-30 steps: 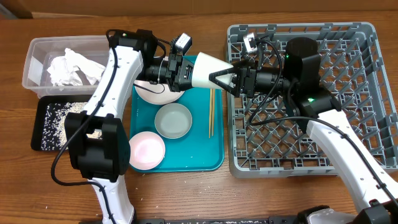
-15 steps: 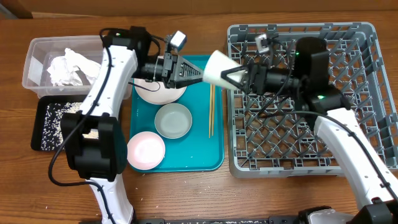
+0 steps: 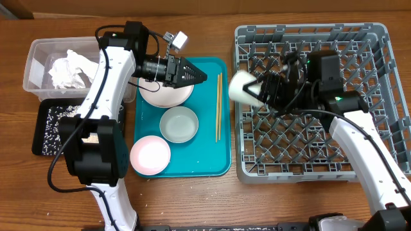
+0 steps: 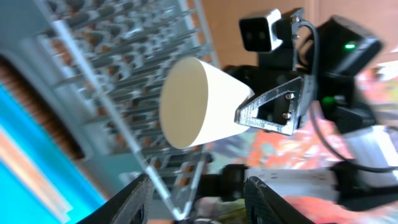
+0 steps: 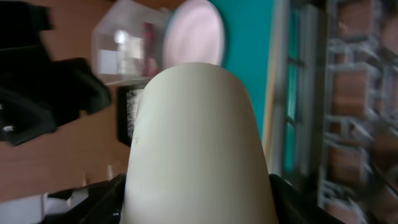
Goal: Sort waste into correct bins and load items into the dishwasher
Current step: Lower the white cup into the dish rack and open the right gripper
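Observation:
My right gripper (image 3: pixel 253 90) is shut on the small white cup (image 3: pixel 239 88) and holds it on its side above the left edge of the grey dish rack (image 3: pixel 379 96). The cup fills the right wrist view (image 5: pixel 196 143) and shows in the left wrist view (image 4: pixel 199 102). My left gripper (image 3: pixel 196 74) is open and empty above the teal tray (image 3: pixel 212 163), over the white plate (image 3: pixel 164 97). The white bowl (image 3: pixel 178 124), pink plate (image 3: pixel 151 154) and chopsticks (image 3: pixel 218 115) lie on the tray.
The clear tub (image 3: pixel 33 61) at the far left holds the crumpled tissue (image 3: pixel 70 70); a red bit shows in it in the right wrist view (image 5: pixel 149 43). The black tray (image 3: pixel 54 125) with rice scraps lies in front of it.
My left gripper let go of the cup and drew back left. My right gripper carried the cup right and down, to the rack's left edge.

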Tool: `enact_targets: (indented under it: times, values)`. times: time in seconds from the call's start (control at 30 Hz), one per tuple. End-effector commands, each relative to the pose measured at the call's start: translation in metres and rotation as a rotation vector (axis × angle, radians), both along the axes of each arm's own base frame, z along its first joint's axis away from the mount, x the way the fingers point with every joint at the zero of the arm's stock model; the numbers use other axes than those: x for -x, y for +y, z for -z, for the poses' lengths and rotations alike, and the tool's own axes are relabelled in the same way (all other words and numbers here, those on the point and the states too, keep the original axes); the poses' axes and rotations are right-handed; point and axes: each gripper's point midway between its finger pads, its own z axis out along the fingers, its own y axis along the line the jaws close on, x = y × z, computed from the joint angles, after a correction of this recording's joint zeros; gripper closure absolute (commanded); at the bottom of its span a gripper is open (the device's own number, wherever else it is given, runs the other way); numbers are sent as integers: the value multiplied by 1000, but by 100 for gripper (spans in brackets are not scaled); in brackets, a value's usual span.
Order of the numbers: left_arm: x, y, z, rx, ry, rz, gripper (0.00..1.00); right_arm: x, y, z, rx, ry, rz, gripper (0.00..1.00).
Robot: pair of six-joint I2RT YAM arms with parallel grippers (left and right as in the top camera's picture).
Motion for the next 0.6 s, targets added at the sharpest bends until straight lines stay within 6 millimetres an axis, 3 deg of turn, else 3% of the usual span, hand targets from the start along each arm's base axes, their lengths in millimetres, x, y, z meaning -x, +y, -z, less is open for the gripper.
enact_targets:
  times: [0.0,0.17,0.33,0.57]
  values:
    - [-7,12,26,-196,-38,-13,48,2,-18,-19,137,-35,96,55]
    - [-15,27,48,-358,-18,-62,49,34,-34,-23,349,75,144,54]
    - [-18,30,52,-389,-26,-71,50,66,-36,-34,481,156,165,54]
    - [-17,34,59,-441,-29,-70,50,117,-29,-10,574,396,98,54]
